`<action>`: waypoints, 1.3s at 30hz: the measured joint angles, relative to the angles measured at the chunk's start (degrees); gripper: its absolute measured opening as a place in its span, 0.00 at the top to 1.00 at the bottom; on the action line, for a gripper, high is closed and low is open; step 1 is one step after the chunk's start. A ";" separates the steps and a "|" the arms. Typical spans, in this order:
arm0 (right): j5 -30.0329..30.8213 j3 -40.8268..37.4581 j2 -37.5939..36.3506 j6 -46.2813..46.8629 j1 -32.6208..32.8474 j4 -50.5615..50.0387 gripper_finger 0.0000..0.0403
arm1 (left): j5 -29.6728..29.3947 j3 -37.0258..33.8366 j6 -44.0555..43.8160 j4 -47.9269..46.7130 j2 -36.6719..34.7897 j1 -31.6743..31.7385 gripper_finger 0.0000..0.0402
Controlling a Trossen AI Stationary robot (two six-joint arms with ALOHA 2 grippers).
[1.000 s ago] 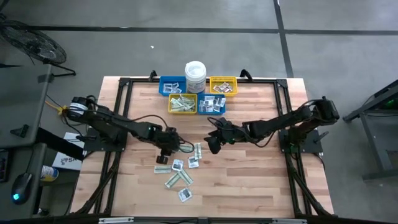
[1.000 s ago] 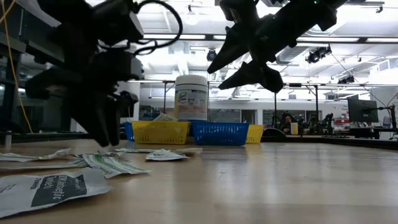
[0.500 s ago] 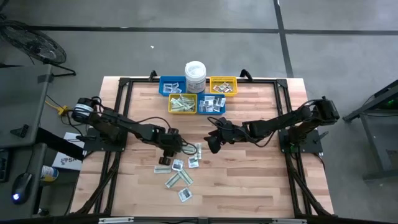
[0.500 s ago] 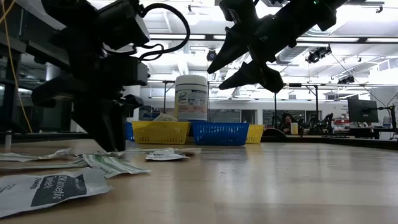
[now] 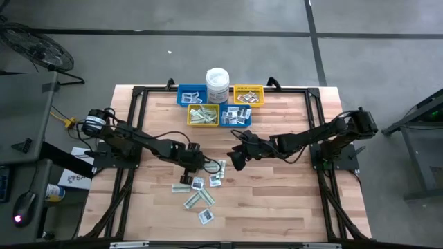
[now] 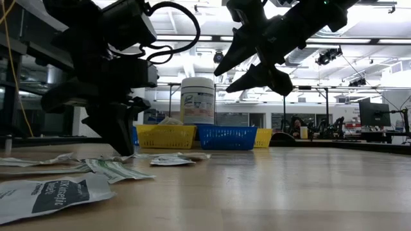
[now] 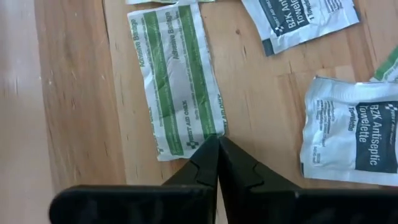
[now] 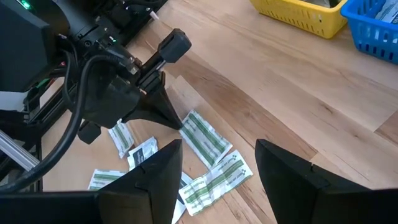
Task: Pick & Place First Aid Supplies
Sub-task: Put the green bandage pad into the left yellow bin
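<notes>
left gripper (image 7: 217, 142) pinching green-striped packet (image 7: 177, 74) | right gripper (image 8: 217, 155) half open | bins (image 5: 203, 115) hold packets

Grey concrete floor (image 5: 208, 41) w/ dark seam lines runs all round the wooden table (image 5: 277, 200). A fan in a wire guard (image 5: 31, 48) stands on the floor, far corner on the left arm's side. Grey bench edge (image 5: 429, 111) shows beyond the right arm's base. In the low view: white ceiling w/ long strip lights (image 6: 359, 42) and ducting overhead; monitor (image 6: 374, 114) and cluttered desks at the back wall, glazed partitions (image 6: 237, 119) behind the table.
</notes>
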 joint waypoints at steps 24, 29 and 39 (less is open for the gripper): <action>0.00 0.02 0.02 -0.61 -0.02 -1.26 0.51 | -11.09 -0.62 -4.26 -16.05 -19.15 0.24 1.00; 0.90 0.07 0.02 -0.52 -0.02 -2.24 0.51 | -13.35 -0.56 -4.14 -18.44 -23.90 0.22 1.00; 2.30 0.07 0.02 -0.03 -0.04 -2.86 0.51 | -18.63 -0.35 -3.44 -19.71 -31.40 0.17 1.00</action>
